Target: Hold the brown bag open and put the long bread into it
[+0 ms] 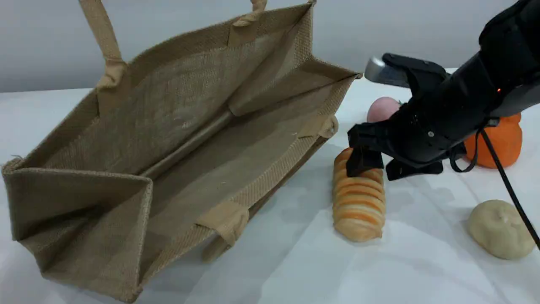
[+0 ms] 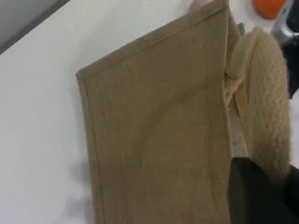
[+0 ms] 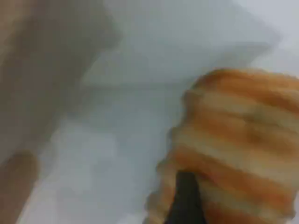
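A brown bag (image 1: 177,139) lies on its side with its mouth gaping, toward the left edge of the table (image 1: 295,270). The left gripper (image 2: 254,186) is clamped on its handle (image 2: 264,93). The bread (image 1: 358,198) lies just right of the bag; the right gripper (image 1: 371,166), jaws wide, has one finger over its far end and the other off to its right.
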